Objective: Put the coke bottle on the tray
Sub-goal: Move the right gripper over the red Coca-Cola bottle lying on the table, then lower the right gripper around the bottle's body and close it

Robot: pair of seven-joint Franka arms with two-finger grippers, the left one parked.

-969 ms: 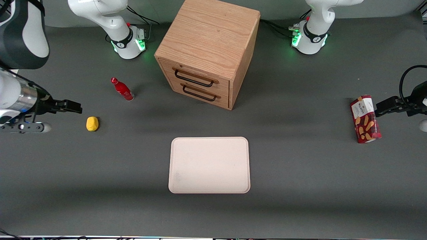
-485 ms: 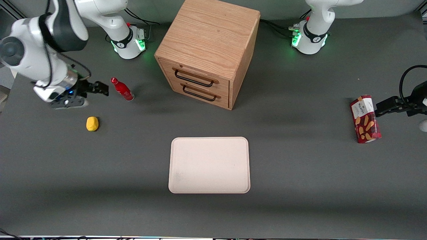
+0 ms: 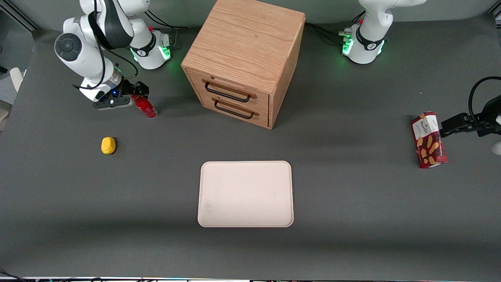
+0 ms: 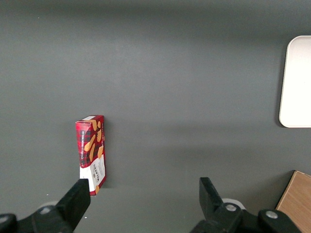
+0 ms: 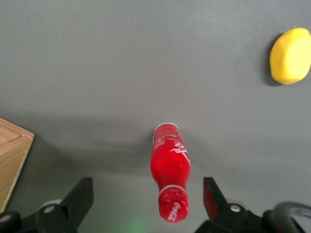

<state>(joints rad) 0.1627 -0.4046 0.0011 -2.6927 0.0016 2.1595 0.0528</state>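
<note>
Two fingers: the gripper (image 5: 146, 204) hangs over the coke bottle (image 3: 145, 106) with its fingers (image 5: 80, 196) spread wide, one on each side of the bottle's neck, neither touching it.
Bottle position: upright on the table, near the wooden drawer cabinet (image 3: 244, 58) and toward the working arm's end; in the front view it sits at about 1 o'clock from the yellow lump (image 3: 108, 145).
Bottle in wrist view: the coke bottle (image 5: 170, 170) shows cap nearest the camera, clearly nearer the right finger than the left.
Tray: the tray (image 3: 245, 194) lies nearer the front camera, well apart from the bottle, at about 4 o'clock from it, with nothing on it.
Step in hand: lining up and descending for the grasp, as I judge it.
Doing it well: get the bottle centred in the gap and come straight down so no finger clips the cap; close on the wider body below the neck, since the shiny slim shape would likely slip or tip if pinched high.
Watch: an uneven closing could topple the bottle.
Elsewhere: red biscuit box (image 3: 428, 140) stands toward the parked arm's end.
</note>
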